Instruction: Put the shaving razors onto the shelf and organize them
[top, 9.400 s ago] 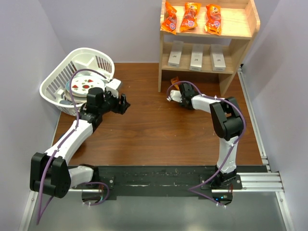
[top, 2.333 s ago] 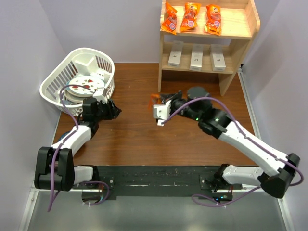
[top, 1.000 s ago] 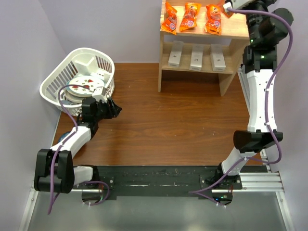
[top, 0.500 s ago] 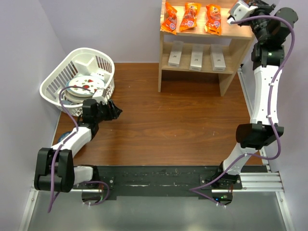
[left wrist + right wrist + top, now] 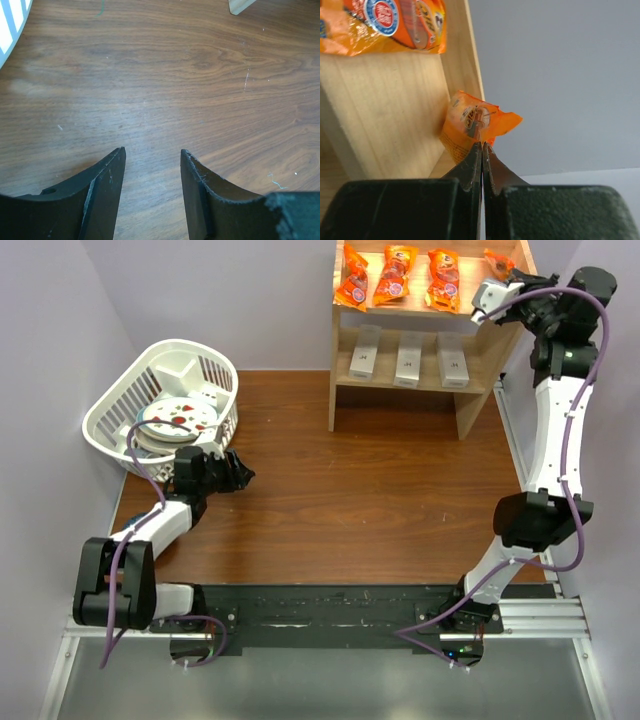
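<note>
The three shaving razors [image 5: 408, 357], flat pale boxes, lie side by side on the lower level of the wooden shelf [image 5: 400, 310], which stands at 1 o'clock on the brown table [image 5: 350, 490]. Three orange snack packets [image 5: 393, 275] line its top level. A fourth orange packet [image 5: 497, 262] leans in the corner at the shelf's 3 o'clock end. The right gripper [image 5: 507, 278] reaches up to that corner, its jaws pressed fully together. The tips meet the packet's lower edge and pinch it. At 9 o'clock the left gripper [image 5: 240, 472] hangs low over bare wood with its jaws partly apart and nothing between them. It is just beside the white slatted basket [image 5: 100, 420], which holds a red-spotted plate [image 5: 180, 412].
</note>
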Controlling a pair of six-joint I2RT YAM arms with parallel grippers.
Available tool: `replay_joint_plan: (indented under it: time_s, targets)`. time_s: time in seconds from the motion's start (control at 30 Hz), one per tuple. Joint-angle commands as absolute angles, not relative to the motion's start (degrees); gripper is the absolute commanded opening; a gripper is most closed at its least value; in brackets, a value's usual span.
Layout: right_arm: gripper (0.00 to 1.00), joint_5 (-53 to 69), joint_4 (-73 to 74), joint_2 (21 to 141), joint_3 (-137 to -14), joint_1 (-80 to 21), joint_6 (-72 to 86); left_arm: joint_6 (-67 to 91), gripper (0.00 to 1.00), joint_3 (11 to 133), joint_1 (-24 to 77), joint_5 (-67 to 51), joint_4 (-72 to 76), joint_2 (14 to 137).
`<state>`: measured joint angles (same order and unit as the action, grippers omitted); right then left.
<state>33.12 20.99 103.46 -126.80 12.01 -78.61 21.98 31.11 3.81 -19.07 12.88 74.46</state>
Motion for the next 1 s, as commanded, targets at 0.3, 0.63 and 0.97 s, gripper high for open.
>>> replay_joint_plan:
  time_s: [0.3, 0.63, 0.97]
  targets:
    - [0.00, 40.2, 36.4, 100.5, -125.8, 14.1, -96.2, 21.8, 0.53, 31.7, 3.3, -18.7, 17.2, 76.0]
    - [0.00, 37.5, 31.4, 98.6, -118.8, 14.2, -96.9, 22.1, 0.53, 33.0, 3.3, -19.1, 17.5, 77.9]
    - [0.08, 39.2, 24.2, 97.1, -117.2, 14.9, -91.8, 23.0, 0.53, 34.4, 3.4, -20.0, 18.2, 80.5]
